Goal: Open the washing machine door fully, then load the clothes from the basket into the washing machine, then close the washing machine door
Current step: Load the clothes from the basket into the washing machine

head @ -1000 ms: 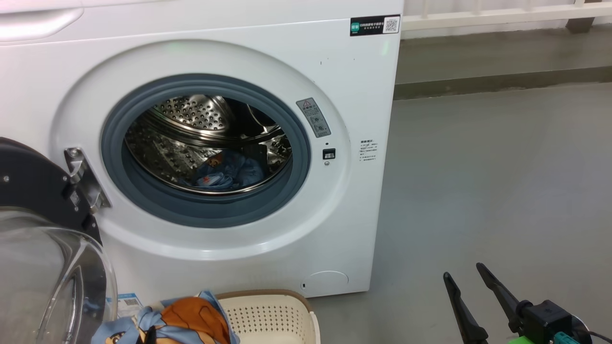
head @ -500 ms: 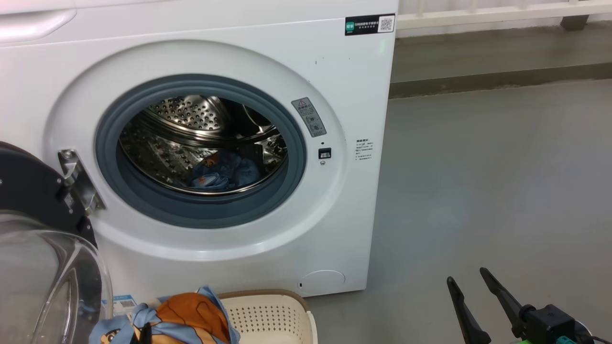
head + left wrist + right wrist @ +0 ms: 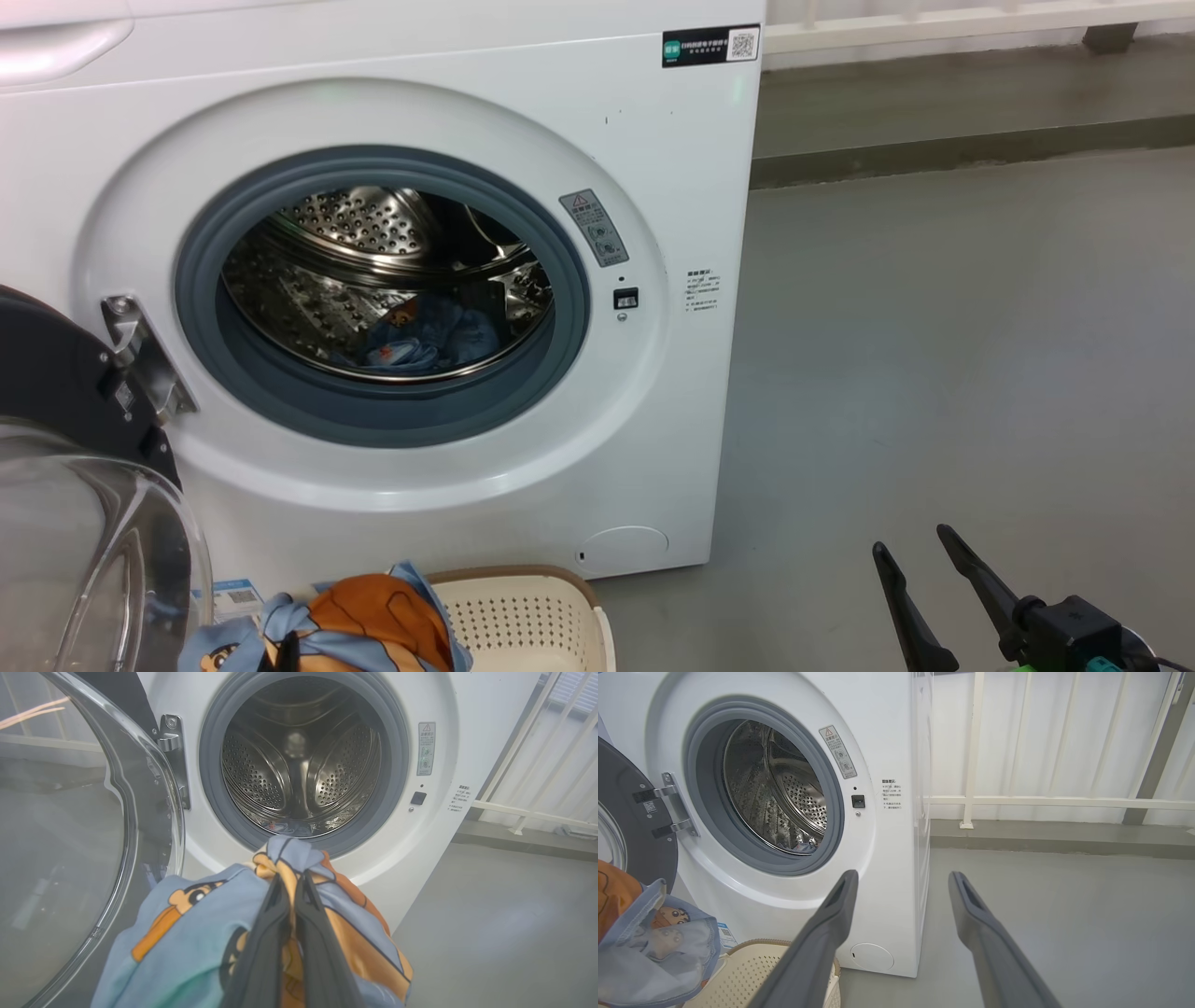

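Inside washing machine point(image 3: 653, 140) drum point(image 3: 355, 233), blue garment point(image 3: 425, 338), by basket point(image 3: 523, 611), left jaws pinching clothes point(image 3: 187, 933), right jaws spread.

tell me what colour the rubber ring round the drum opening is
Blue-grey rubber ring; clearest in the left wrist view.

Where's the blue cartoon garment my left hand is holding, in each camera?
Head view: the garment, bottom edge, left of centre.
Left wrist view: lower centre, pinched in the shut left hand.
Right wrist view: lower left corner.
Shared landmark: the steel door hinge.
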Tool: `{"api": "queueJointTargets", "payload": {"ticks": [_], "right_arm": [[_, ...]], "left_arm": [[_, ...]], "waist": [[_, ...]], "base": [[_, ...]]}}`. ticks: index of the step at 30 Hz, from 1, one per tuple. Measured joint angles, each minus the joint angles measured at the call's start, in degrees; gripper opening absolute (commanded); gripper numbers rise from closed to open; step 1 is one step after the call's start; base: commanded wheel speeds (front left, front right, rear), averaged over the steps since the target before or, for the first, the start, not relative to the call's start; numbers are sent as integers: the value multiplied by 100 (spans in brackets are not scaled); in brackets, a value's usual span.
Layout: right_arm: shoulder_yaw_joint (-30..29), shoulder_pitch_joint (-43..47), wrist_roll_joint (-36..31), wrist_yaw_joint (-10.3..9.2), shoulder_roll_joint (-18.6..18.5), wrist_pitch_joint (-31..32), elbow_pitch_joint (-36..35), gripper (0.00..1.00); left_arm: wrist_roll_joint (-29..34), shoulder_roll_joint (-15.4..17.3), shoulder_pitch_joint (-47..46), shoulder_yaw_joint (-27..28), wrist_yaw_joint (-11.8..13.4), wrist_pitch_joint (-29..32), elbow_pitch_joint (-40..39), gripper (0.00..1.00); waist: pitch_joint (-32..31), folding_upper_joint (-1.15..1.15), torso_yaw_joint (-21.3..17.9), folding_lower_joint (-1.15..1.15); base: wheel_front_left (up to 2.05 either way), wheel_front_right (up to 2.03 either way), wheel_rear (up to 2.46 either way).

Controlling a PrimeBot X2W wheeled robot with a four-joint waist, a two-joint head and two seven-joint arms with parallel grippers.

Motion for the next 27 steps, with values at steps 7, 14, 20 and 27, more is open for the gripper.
{"api": "queueJointTargets", "payload": {"ticks": [7, 14, 20, 27], "right_arm": [[-9, 0, -8, 0, 0, 0, -1, 100], [-30, 0, -52, 0, 3, 0, 32, 100], [-44, 0, -146, 0, 25, 0, 52, 100], [-45, 0, -148, 0, 60, 0, 115, 100]], "left_arm": [[0, -1, 0, -21, 15, 0, -7, 0], [0, 4, 0, -24, 16, 0, -43, 0], [91, 44, -1, -89, 25, 0, -113, 0], [143, 32, -4, -178, 92, 1, -172, 0]], "waist": [[26, 0, 3, 0], [54, 0, 4, 0], [85, 0, 0, 0], [104, 0, 9, 0]], "base": [[0, 0, 0], [0, 0, 0], [0, 0, 0], [0, 0, 0]]}}
